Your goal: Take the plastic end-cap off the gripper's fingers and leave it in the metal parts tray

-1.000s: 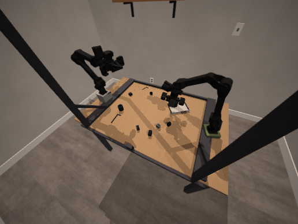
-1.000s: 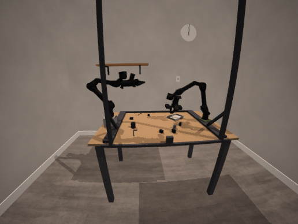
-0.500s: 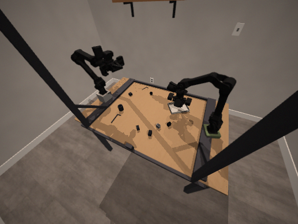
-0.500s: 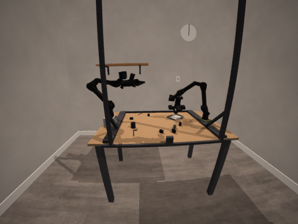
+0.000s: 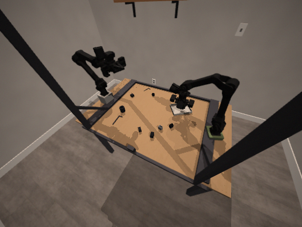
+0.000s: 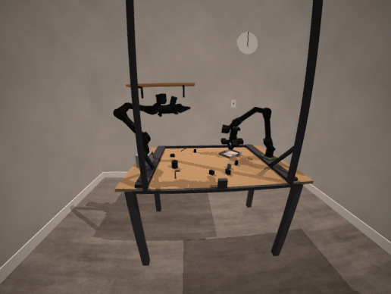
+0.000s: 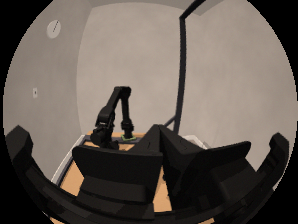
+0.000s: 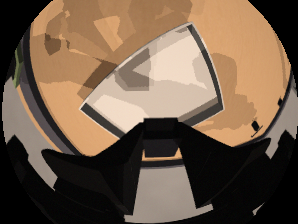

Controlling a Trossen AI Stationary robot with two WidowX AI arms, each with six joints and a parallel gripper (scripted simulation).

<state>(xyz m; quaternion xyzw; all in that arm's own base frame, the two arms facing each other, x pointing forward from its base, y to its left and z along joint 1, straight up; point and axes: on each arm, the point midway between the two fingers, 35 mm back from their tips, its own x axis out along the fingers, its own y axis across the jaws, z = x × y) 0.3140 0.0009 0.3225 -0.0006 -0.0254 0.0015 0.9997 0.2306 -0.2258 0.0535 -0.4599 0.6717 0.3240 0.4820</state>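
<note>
Both arms, the left gripper (image 5: 124, 68) (image 6: 189, 108) (image 7: 157, 128) and the right gripper (image 5: 181, 107) (image 6: 231, 147) (image 8: 160, 126) included: black. End-cap (image 8: 160, 128) between the right fingers: black, uniform. Parts tray (image 5: 177, 112) (image 6: 229, 154) (image 8: 150, 92): pale off-white floor, dark inner walls, thin light rim; darker grey shadow patches on the floor. Tabletop (image 5: 146, 108) (image 6: 197, 167): orange-tan, crossed by brown shadow bands; edging dark grey. Left arm's mount: light grey; right arm's mount: green. Small block, near right of centre (image 5: 160, 127): grey, against black neighbours. Room floor (image 5: 73, 175) (image 6: 95, 261): grey-brown, streaked. Walls: plain grey-taupe. Wall shelf (image 5: 150, 1) (image 6: 161, 85): orange-brown, black brackets.
</note>
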